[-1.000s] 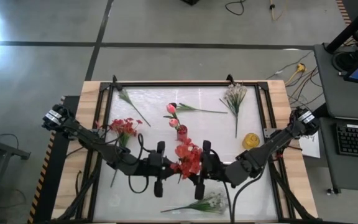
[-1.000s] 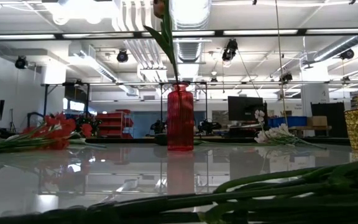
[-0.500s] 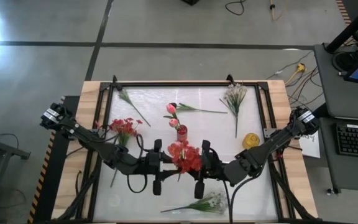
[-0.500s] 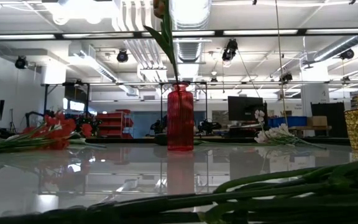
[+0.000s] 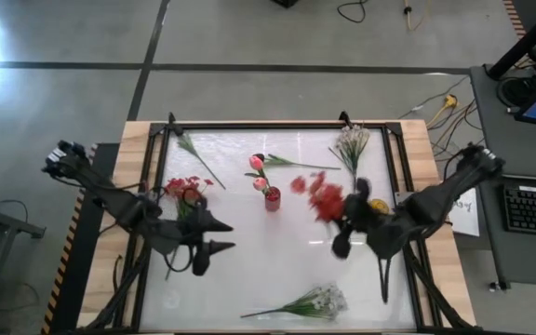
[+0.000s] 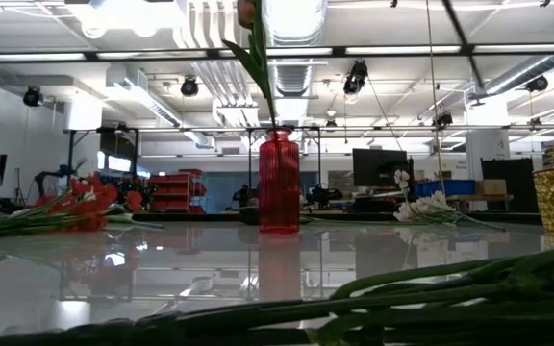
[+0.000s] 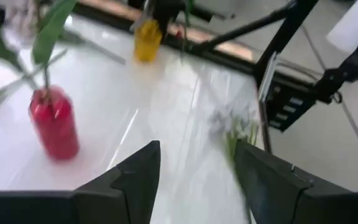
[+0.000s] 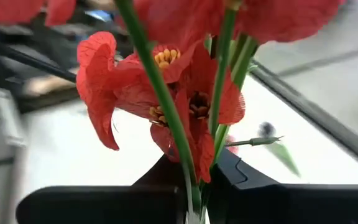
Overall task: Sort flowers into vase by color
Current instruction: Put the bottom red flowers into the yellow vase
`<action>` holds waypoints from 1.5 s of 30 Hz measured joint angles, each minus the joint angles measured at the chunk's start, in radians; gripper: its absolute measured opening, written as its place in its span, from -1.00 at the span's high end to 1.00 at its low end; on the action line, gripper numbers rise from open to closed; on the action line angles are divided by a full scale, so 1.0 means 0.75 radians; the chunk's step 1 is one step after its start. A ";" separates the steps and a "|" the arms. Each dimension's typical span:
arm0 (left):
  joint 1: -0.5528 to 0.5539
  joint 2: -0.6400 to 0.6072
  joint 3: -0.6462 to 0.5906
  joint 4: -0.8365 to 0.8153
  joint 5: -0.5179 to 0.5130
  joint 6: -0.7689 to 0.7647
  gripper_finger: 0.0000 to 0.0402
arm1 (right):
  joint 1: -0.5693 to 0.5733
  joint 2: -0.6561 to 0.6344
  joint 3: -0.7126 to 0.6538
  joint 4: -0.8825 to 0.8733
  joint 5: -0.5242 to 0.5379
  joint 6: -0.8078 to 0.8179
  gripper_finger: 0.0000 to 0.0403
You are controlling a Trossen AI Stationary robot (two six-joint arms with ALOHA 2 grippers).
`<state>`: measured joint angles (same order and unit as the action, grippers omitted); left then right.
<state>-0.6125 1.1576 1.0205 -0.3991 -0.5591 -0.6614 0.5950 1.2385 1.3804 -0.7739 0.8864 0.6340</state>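
My right gripper (image 5: 347, 221) is over the table's right half, shut on a bunch of red flowers (image 5: 321, 199) whose blooms (image 8: 185, 93) fill the right wrist view. My left gripper (image 5: 216, 234) (image 7: 194, 180) stands open and holds nothing, left of the red vase (image 5: 273, 198) (image 7: 55, 124). A pink rosebud (image 5: 261, 184) stands in that vase. Another pink rosebud (image 5: 257, 162) stands there too. A second red bunch (image 5: 186, 189) lies at the left. White sprays lie at the far right (image 5: 350, 144) and near the front edge (image 5: 310, 302). My right gripper pinches the red bunch's green stems (image 8: 194, 186) between its two fingers, just below the blooms. The fingers reach toward the table's left, slanting a little down. The blooms stick out beyond the fingertips, and the bunch is lifted clear of the table.
A yellow vase (image 5: 377, 209) (image 7: 146, 40) stands just behind my right gripper, partly hidden by it. A single green-stemmed flower (image 5: 192, 147) lies at the far left. A dark frame (image 5: 277, 124) runs round the white table top.
Both grippers stood together over the red bunch near the table's middle. My left gripper has let go of it, opened and drawn back toward the left edge. My right gripper has carried the bunch toward the right and far side, and the blooms have swung with it.
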 joint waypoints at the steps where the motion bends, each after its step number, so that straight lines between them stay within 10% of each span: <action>1: -0.005 -0.012 0.000 -0.033 -0.001 -0.027 0.05 | 0.002 -0.028 0.000 -0.107 0.034 0.059 0.91; 15: -0.008 0.082 -0.002 -0.060 -0.061 -0.069 0.16 | 0.003 -0.253 -0.077 -1.064 0.334 0.853 0.91; 29: 0.003 0.074 -0.002 -0.052 -0.083 -0.074 0.16 | 0.003 -0.452 -0.382 -1.063 0.241 1.016 0.91; 45: 0.034 0.074 -0.002 -0.059 -0.152 -0.074 0.16 | 0.003 -0.549 -0.285 -1.063 0.109 0.798 0.91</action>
<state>-0.5869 1.2133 1.0187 -0.4431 -0.6727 -0.7170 0.5976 0.8265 1.1663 -1.5713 0.9680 1.2325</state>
